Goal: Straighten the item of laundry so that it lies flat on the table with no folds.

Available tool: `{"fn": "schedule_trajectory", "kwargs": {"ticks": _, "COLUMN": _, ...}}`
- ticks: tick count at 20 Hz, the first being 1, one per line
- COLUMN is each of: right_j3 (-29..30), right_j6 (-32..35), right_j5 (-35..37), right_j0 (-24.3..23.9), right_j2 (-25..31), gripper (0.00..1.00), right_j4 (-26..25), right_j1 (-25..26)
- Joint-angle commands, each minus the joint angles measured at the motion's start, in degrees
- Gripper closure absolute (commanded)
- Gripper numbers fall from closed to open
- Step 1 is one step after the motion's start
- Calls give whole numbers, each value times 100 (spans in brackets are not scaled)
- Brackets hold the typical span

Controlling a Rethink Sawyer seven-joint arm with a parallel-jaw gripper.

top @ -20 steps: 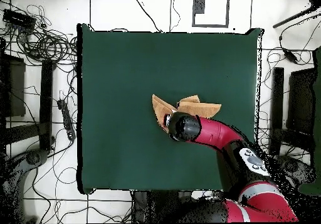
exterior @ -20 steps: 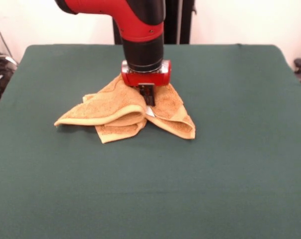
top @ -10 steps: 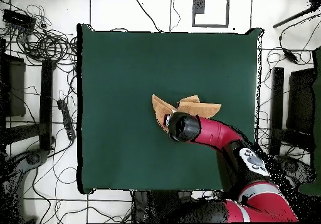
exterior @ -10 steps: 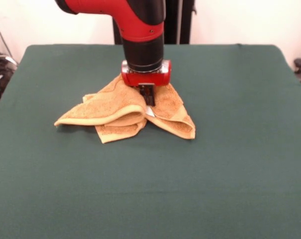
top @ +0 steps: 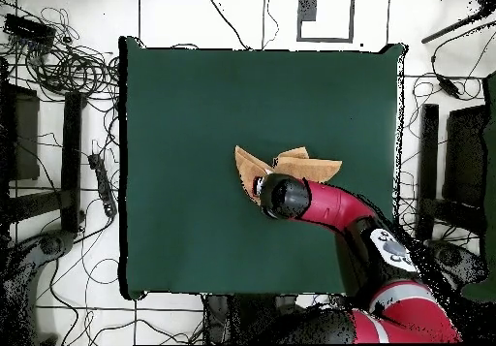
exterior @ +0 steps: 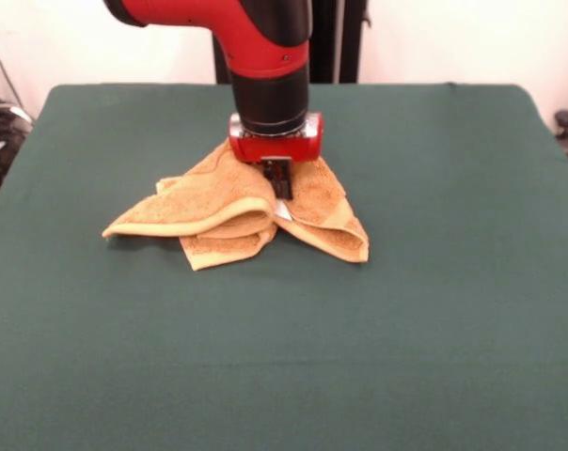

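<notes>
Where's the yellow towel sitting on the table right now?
In the front view the towel lies crumpled on the far half of the green table, a little left of centre, directly under the arm's pincer, which is down at its raised middle.

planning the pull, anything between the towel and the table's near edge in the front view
Nothing: from the towel to the near edge, the front view shows only bare green table.
</notes>
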Motion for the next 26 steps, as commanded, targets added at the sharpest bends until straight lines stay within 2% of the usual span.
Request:
{"fn": "schedule_trajectory", "kwargs": {"ticks": 1, "right_j3": 236, "right_j6": 96, "right_j5": -196, "right_j0": -247, "right_j2": 204, "gripper": 100, "right_j4": -494, "right_j1": 116}}
{"fn": "schedule_trajectory", "kwargs": {"ticks": 6, "right_j3": 552, "right_j6": -180, "right_j5": 368, "right_j0": -418, "right_j2": 423, "gripper": 100, "right_j4": -516, "right_j1": -492}}
{"fn": "schedule_trajectory", "kwargs": {"ticks": 10, "right_j3": 738, "right_j6": -274, "right_j5": 694, "right_j0": -664, "right_j2": 692, "gripper": 100, "right_j4": -423, "right_j1": -766}}
{"fn": "schedule_trajectory", "kwargs": {"ticks": 16, "right_j3": 737, "right_j6": -358, "right_j5": 1089, "right_j0": -804, "right_j2": 827, "gripper": 100, "right_j4": -399, "right_j1": -923}}
{"fn": "schedule_trajectory", "kwargs": {"ticks": 26, "right_j3": 468, "right_j6": -155, "right_j5": 1575, "right_j0": -643, "right_j2": 832, "gripper": 100, "right_j4": -282, "right_j1": -926}}
